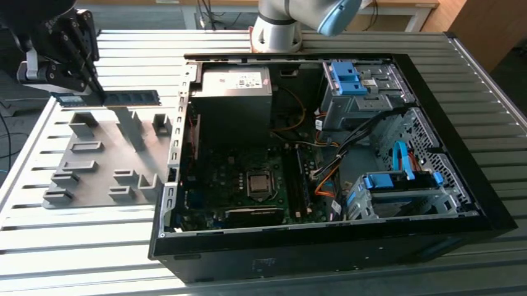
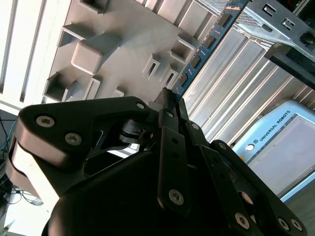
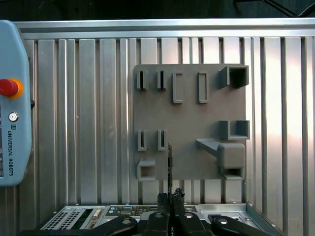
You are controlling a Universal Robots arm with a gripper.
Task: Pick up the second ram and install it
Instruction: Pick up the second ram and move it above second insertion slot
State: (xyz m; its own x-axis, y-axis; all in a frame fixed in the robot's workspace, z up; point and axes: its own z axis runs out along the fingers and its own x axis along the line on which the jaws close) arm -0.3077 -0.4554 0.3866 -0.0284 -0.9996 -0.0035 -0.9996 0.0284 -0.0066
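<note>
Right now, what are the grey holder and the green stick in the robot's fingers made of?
The grey slotted holder: probably plastic, matte, evenly dull with no glints. The RAM stick: looks like blue-green circuit board carrying black chips.

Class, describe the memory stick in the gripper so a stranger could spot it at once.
Find the open computer case; on the exterior view's left of it lies a grey slotted holder. At its far edge the gripper grips the second ram, a thin blue-green stick with black chips, unlike the plain grey blocks nearby.
</note>
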